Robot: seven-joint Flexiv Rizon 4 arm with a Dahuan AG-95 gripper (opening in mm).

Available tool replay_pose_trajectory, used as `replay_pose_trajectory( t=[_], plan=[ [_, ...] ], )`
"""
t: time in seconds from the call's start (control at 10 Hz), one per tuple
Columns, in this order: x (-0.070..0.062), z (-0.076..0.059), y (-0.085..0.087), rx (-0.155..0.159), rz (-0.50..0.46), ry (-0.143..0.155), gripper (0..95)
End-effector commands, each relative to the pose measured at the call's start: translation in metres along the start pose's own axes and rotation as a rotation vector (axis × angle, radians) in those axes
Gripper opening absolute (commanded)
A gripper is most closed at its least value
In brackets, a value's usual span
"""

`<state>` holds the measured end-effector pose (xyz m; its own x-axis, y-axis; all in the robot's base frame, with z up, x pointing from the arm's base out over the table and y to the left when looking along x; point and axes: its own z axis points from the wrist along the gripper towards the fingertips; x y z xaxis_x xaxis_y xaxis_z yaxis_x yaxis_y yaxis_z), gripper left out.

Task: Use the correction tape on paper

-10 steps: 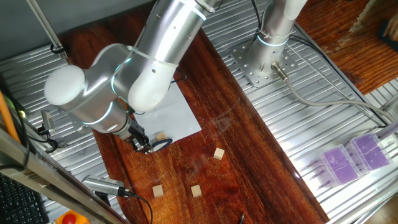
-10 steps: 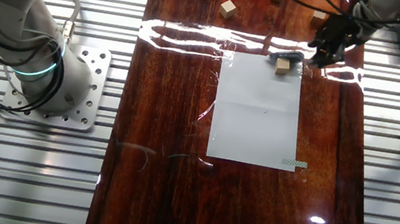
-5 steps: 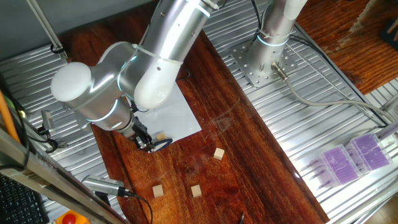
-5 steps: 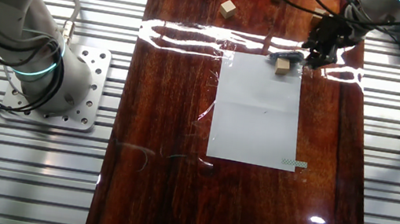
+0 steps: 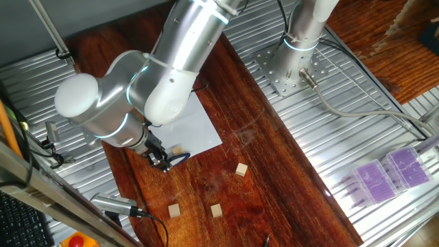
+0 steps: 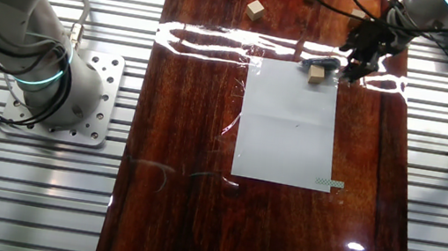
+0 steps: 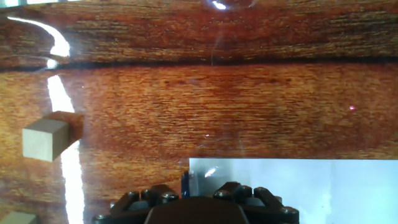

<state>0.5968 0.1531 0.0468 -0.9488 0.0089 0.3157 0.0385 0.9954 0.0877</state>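
Hovering low over the near corner of the paper [image 5: 184,128], the gripper [image 5: 162,162] is seen in one fixed view just left of the tape [image 5: 180,158], which lies on the table [image 5: 240,116] at the sheet's edge, touching or nearly touching a cube [image 5: 178,150]. The fingers appear to be brought beside the tape for a grasp, judged from that closeness. Three more cubes [image 5: 241,169] are scattered nearer, well apart from the sheet.

In the other fixed view, the tape [image 6: 320,63] is found at the far right corner of the paper [image 6: 288,122], with the cube [image 6: 317,75] just near of it on the sheet. The gripper [image 6: 359,66] stands just right of the tape, apart from it; whether its jaws are spread or closed cannot be told. A strip of marking sits at the near right corner, so that end may be where tape is meant to be laid.

In the hand view, only the fingers' [image 7: 134,202] bases are shown at the bottom edge, over the paper's [image 7: 298,186] corner; nothing is seen held there. A cube [image 7: 45,139] rests at left on the table [image 7: 249,99].
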Motion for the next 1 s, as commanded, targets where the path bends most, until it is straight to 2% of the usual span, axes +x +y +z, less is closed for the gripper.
replay_pose_trajectory(
  t=[0.1,0.3,0.7,1.0],
  plan=[
    [0.0022,0.0035,0.0003,-0.001,0.0,0.002,57.0],
    [0.0063,0.0098,0.0024,-0.009,0.003,0.006,57.0],
    [0.0071,0.0105,0.0026,0.002,-0.025,0.004,57.0],
    [0.0046,0.0129,0.0041,0.0,-0.041,0.055,57.0]
  ],
)
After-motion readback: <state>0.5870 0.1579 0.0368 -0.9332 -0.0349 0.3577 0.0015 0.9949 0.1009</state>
